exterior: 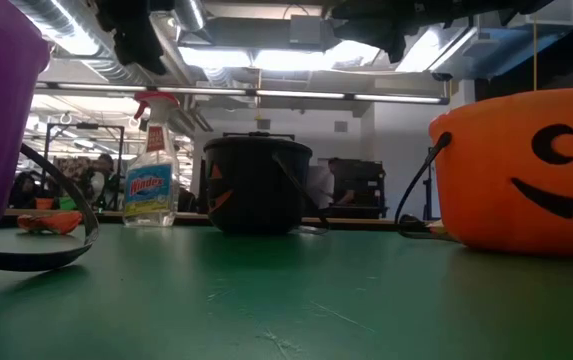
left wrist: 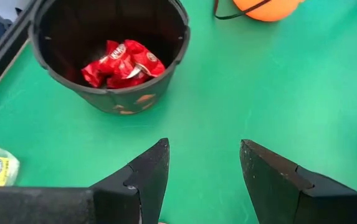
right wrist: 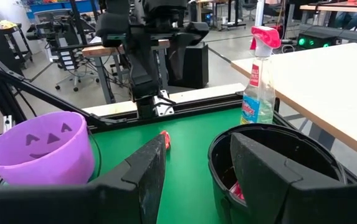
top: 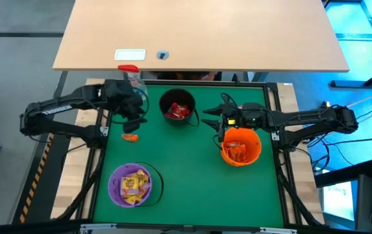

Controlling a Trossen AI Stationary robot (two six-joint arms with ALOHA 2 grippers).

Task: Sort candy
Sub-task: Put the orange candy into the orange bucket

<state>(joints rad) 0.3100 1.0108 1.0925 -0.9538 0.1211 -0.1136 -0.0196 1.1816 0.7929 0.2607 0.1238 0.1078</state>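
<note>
One orange-red candy (top: 130,136) lies flat on the green mat near the left edge; it also shows in the low view (exterior: 51,222) and the right wrist view (right wrist: 165,140). My left gripper (left wrist: 203,146) hangs open above the mat, just beyond that candy (top: 136,120), with nothing between its fingers. More candy lies in three buckets: red in the black bucket (top: 178,108), orange in the orange bucket (top: 241,146), yellow in the purple bucket (top: 131,184). My right gripper (right wrist: 197,140) waits open and level between the black and orange buckets (top: 213,121), holding nothing.
A clear spray bottle (top: 130,71) with a red top stands at the mat's far left corner. A wooden table (top: 198,32) lies beyond the far edge. Bare green mat (top: 192,188) stretches between the purple and orange buckets.
</note>
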